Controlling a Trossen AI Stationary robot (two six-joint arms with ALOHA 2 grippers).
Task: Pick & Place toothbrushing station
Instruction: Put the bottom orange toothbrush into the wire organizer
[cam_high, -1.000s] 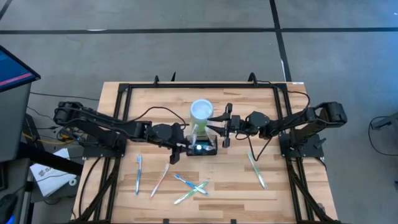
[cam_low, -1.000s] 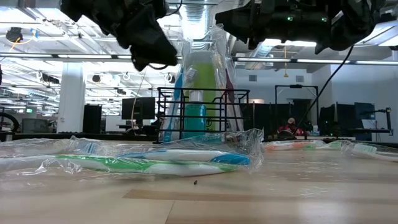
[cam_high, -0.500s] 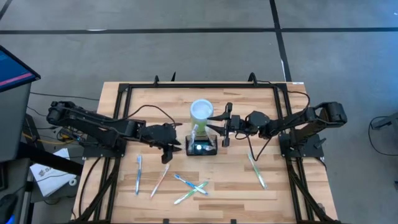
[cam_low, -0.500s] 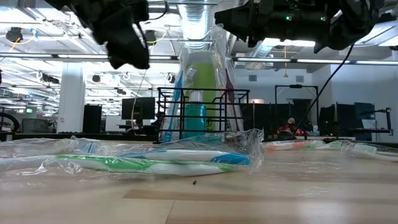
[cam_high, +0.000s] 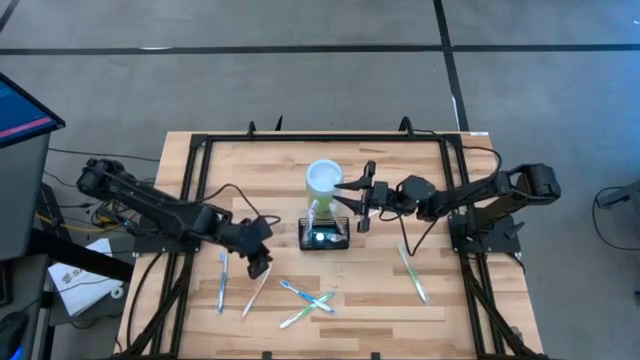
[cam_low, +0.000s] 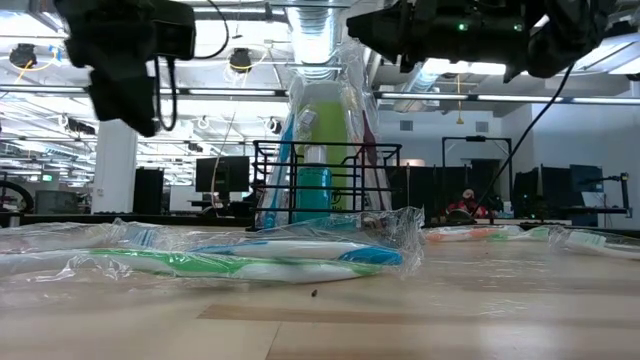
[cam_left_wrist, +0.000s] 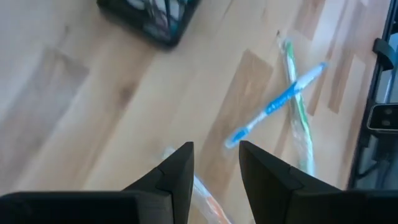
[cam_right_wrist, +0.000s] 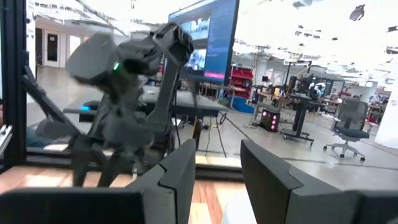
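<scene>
Two arms over the wood desk (cam_high: 420, 160). Caddy (cam_high: 325, 235), black wire mesh, sits mid-desk, upright, w/ wrapped brushes and a tube standing in its compartments; low view shows them sticking up above the wire frame (cam_low: 325, 185). Green cup (cam_high: 324, 180) w/ white inside stands just behind the caddy, touching or nearly so, can't tell which.

Left tool (cam_high: 258, 262) is well above the desk, left of and well apart from the caddy, over the orange brush's far end. Its fingers (cam_left_wrist: 177, 174) stand apart w/ a narrow gap, nothing between them; left wrist view looks down past them at bare wood, w/ the orange brush's end under the gap and the crossed blue (cam_left_wrist: 277, 106) and green (cam_left_wrist: 298, 118) brushes farther on. Caddy corner (cam_left_wrist: 149, 18) shows at that view's edge.

Right tool (cam_high: 352, 195) hovers at the caddy's right rear, beside the cup, raised off the desk. Fingers (cam_right_wrist: 180, 171) apart, empty.

Loose wrapped brushes on the desk: blue one (cam_high: 222, 280) far left, the crossed pair (cam_high: 308, 300) in front of the caddy, another (cam_high: 413, 272) off to the right. Low view has a wrapped green-and-blue brush (cam_low: 240, 262) close in the foreground.
</scene>
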